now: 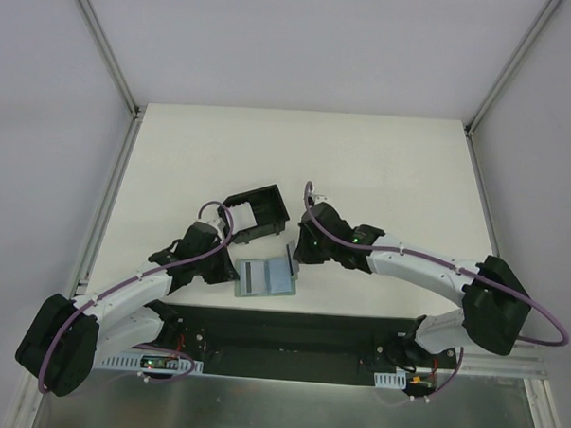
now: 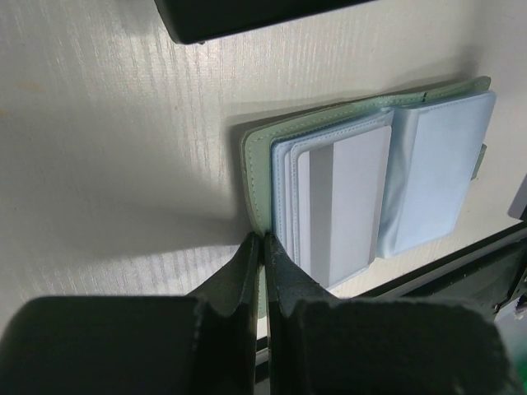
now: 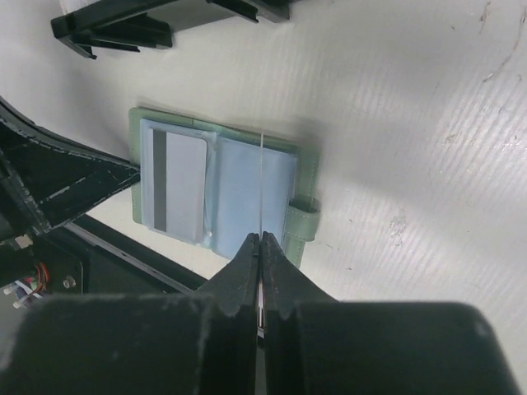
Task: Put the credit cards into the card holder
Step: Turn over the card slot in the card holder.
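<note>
While shut, right pincer (image 3: pixel 260 240) on card (image 3: pixel 261 185).

Nothing readable here tbh. The whitish-grey plastic card with the dark stripe (image 3: pixel 177 185) shows a blank face. No lettering shows on the grey-green flat case (image 3: pixel 303 224) or the black plastic open-topped box (image 1: pixel 267 192), and the thin light blue card (image 1: pixel 291 256) is edge-on up close.

The table (image 2: pixel 107 148) is off-white, matt and finely ribbed. The card case (image 2: pixel 257 173) is matt grey-green stitched leatherette with soft-sheen light blue plastic sleeves (image 2: pixel 436 164). The whitish-grey credit card (image 3: pixel 185 185) and the light blue credit card (image 1: pixel 290 255) are smooth plastic. The open-topped box (image 3: pixel 115 26) is black semi-gloss plastic.
</note>
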Action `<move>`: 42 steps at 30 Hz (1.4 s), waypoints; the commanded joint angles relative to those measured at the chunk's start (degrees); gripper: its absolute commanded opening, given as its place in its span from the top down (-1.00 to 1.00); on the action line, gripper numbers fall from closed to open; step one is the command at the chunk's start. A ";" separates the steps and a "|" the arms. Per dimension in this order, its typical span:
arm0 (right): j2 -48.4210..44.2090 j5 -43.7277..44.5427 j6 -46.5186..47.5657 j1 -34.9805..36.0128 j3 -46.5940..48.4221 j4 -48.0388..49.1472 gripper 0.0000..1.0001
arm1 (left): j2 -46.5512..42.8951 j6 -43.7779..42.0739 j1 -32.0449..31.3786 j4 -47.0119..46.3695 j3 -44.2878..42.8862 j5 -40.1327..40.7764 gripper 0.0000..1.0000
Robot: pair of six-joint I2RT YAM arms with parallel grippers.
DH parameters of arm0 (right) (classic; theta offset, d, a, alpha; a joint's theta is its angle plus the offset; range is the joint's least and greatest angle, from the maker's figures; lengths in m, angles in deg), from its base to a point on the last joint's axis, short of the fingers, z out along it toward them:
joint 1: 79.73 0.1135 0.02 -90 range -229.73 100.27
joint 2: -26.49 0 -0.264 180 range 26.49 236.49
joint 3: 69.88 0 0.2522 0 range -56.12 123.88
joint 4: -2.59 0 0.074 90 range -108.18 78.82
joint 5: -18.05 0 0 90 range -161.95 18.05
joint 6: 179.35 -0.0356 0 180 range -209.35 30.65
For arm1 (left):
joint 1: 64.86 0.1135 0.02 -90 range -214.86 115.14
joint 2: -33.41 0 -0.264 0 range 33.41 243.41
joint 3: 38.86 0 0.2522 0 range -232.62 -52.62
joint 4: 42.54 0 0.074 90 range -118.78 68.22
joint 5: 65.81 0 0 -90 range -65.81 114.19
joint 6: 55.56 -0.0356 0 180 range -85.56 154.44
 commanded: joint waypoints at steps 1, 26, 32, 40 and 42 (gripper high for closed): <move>0.83 3.50 -6.06 0.96 -0.06 2.95 0.99 | -0.35 -0.61 0.65 1.06 0.77 -1.07 1.00; 1.80 8.08 -4.22 5.18 0.56 -1.73 0.99 | -0.71 -0.26 0.65 1.24 0.68 -0.72 1.00; 4.08 5.44 -4.22 5.36 0.73 -0.31 0.99 | -0.44 -0.26 0.65 1.24 0.60 -0.80 1.00; 4.62 7.89 -4.13 5.79 1.53 -3.30 0.99 | -0.62 -0.26 0.65 1.24 0.77 -0.63 1.00; 4.00 8.16 -4.13 5.71 1.09 -3.21 0.99 | -0.53 -0.09 0.65 1.24 0.77 -0.63 1.00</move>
